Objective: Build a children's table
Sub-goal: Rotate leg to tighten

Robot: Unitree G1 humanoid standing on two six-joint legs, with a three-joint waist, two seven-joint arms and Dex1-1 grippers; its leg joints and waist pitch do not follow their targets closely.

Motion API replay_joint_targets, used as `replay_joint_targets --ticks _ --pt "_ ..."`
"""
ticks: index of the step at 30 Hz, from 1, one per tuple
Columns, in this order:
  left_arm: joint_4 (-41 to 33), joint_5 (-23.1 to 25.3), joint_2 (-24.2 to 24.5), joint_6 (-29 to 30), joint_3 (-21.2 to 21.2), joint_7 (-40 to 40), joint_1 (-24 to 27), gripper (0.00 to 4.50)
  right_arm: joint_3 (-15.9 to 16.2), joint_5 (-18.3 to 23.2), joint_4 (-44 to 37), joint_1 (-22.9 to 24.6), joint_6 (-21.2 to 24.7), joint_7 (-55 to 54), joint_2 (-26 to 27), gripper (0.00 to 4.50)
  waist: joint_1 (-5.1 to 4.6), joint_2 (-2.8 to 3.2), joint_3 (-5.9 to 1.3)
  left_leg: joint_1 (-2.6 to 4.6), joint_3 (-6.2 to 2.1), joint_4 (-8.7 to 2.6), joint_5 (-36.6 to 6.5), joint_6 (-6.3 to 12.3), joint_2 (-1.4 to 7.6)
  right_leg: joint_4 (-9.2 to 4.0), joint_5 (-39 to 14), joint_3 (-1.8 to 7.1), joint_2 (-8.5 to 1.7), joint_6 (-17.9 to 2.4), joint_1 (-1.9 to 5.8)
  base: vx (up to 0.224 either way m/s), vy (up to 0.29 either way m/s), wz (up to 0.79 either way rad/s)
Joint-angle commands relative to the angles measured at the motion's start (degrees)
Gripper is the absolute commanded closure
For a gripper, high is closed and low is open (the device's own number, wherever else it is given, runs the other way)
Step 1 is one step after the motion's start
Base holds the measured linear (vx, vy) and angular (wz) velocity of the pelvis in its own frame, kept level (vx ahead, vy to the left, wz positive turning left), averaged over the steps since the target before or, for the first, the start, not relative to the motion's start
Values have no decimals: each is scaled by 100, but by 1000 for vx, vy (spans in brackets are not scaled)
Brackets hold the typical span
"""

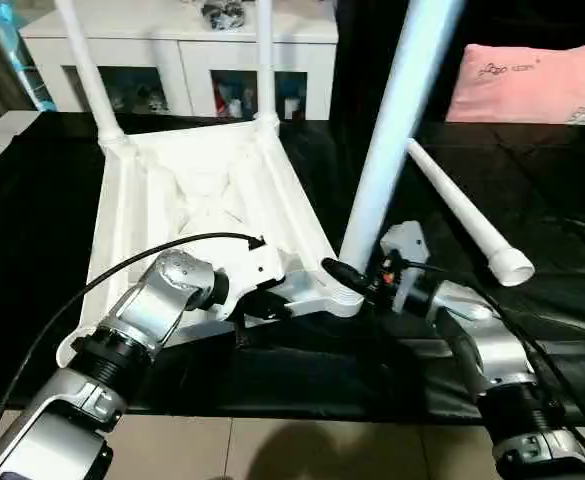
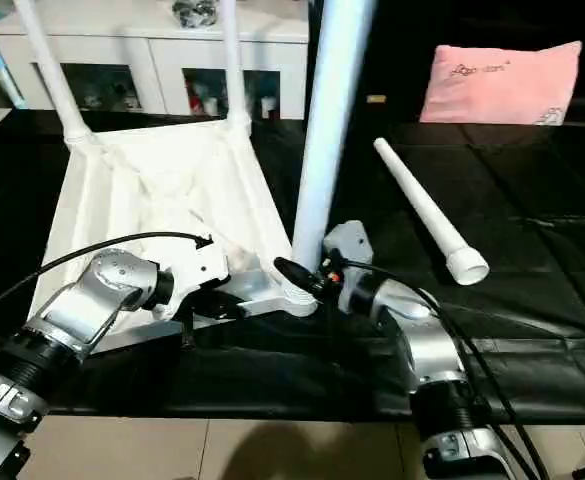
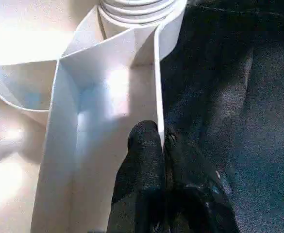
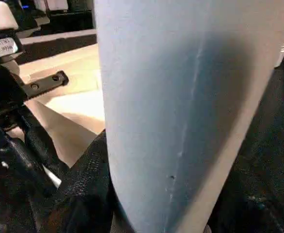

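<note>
Tabletop point(image 1: 202, 200) lies upside down on the black-covered counter point(image 1: 32, 260), ribbed underside up, just in front of a white cabinet point(image 1: 172, 50).

Progress, as judged from how things lie: two far legs, the far-left leg point(image 1: 87, 70) and the far-right leg point(image 1: 265, 60), stand upright in the far corner sockets. A third leg point(image 1: 397, 120) stands in the near right socket point(image 1: 344, 293), leaning slightly; cannot tell if it is fully seated. The fourth leg point(image 1: 467, 215) lies loose on the counter, well to the right of the tabletop, wide end toward the robot. The near left corner looks empty. So roughly three of four legs in; one left to fit.

Left gripper point(image 3: 162, 141): jaws closed, pinching the thin edge wall of the tabletop near the right socket, steadying it.

Right gripper point(image 1: 357, 278): jaws about half open around the base of the third leg, fingers against it.

Pink cushion point(image 1: 527, 80) at the back right, uninvolved.

All the table's parts are plain white plastic; legs taper toward the top.
</note>
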Motion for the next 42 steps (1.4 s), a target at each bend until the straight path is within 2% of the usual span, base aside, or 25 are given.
replay_joint_targets --ticks 1,11,12,15,16,17,20,21,22,23,26,29,32,33,34,35,36,37,42 --pt "-185 -34 8 -206 -22 -168 -142 450 228 -531 959 398 427 -262 -74 257 -57 93 -135 127 -104 -463 -2451 -321 256 -493 -1291 171 -313 -1014 23 0 0 0" --pt "-109 -3 -24 -214 -3 -135 -182 450 224 -481 965 367 499 -343 -148 257 -85 100 -135 123 -96 -457 -2397 -292 253 -485 -1151 169 -301 -1062 17 0 0 0" --pt "-109 -3 -24 -214 -3 -134 -182 450 224 -481 965 367 499 -343 -149 201 -86 100 -133 123 -97 -460 -2414 -291 255 -487 -1181 170 -303 -1059 16 0 0 0" --pt "-75 3 -50 -212 0 -106 -196 450 234 -431 921 387 513 -309 -194 179 -88 107 -139 126 -89 -456 -2412 -297 253 -490 -1152 171 -303 -1086 11 0 0 0" --pt "-75 3 -50 -212 0 -106 -196 450 234 -431 921 387 513 -309 -194 179 -79 92 -154 129 -93 -446 -2323 -284 259 -474 -1012 172 -302 -1102 24 0 0 0" --pt "-57 4 -62 -208 6 -87 -204 450 225 -413 903 395 508 -295 -218 151 -74 86 -152 108 -86 -438 -2185 -247 254 -460 -812 174 -293 -1127 36 0 0 0" --pt "-16 4 -77 -205 21 -60 -222 450 193 -378 869 405 483 -265 -261 136 -41 100 -175 108 -75 -407 -1885 -178 249 -431 -448 163 -290 -1186 63 0 0 0" --pt "-2 9 -80 -203 29 -41 -227 450 180 -363 854 410 478 -251 -275 118 -32 102 -173 100 -71 -402 -1833 -167 247 -424 -373 163 -288 -1204 64 0 0 0" --pt "19 13 -81 -207 36 -28 -237 450 159 -344 830 415 468 -237 -291 104 -12 99 -195 98 -63 -382 -1701 -144 245 -405 -161 158 -291 -1237 78 0 0 0" --pt "53 24 -84 -214 52 6 -254 450 130 -299 758 439 466 -184 -324 104 -13 84 -186 74 -66 -379 -1603 -102 237 -383 -13 147 -278 -1228 98 0 0 0" --pt "111 39 -89 -229 75 52 -282 450 86 -223 611 498 470 -86 -387 72 8 103 -181 90 -47 -367 -1614 -24 238 -407 -99 153 -299 -1241 95 0 0 0" --pt "218 78 -111 -270 108 166 -327 450 48 -111 369 607 490 97 -485 46 12 82 -181 67 -53 -357 -1509 27 231 -397 -116 146 -296 -1227 112 0 0 0" --pt "265 100 -120 -291 112 194 -345 450 33 -58 265 653 496 171 -546 28 39 101 -197 56 -49 -325 -1280 93 234 -384 71 136 -300 -1264 123 0 0 0" --pt "284 110 -123 -299 113 207 -352 450 26 -36 214 675 498 208 -578 8 40 89 -225 34 -50 -298 -1114 142 232 -351 379 134 -301 -1274 148 0 0 0" --pt "357 131 -134 -320 123 238 -378 450 -19 79 26 750 515 378 -731 5 12 79 -230 11 -57 -281 -935 219 217 -312 651 109 -276 -1295 158 0 0 0" --pt "380 135 -138 -325 127 248 -387 450 -35 110 -26 769 519 427 -776 2 20 90 -231 10 -50 -250 -830 302 211 -300 841 104 -274 -1320 153 0 0 0" --pt "380 135 -138 -325 127 248 -387 450 -35 110 -26 769 519 427 -776 2 20 90 -231 10 -50 -250 -830 302 211 -300 841 104 -274 -1320 153 0 0 0" --pt "460 142 -152 -343 134 274 -413 450 -61 203 -156 825 507 603 -913 2 31 83 -238 -5 -43 -222 -694 406 206 -284 1033 99 -286 -1370 161 0 0 0" --pt "553 141 -163 -371 132 285 -442 450 -164 370 -443 928 581 889 -1149 2 46 86 -223 -5 -41 -218 -804 493 225 -298 777 85 -297 -1441 162 0 0 0"
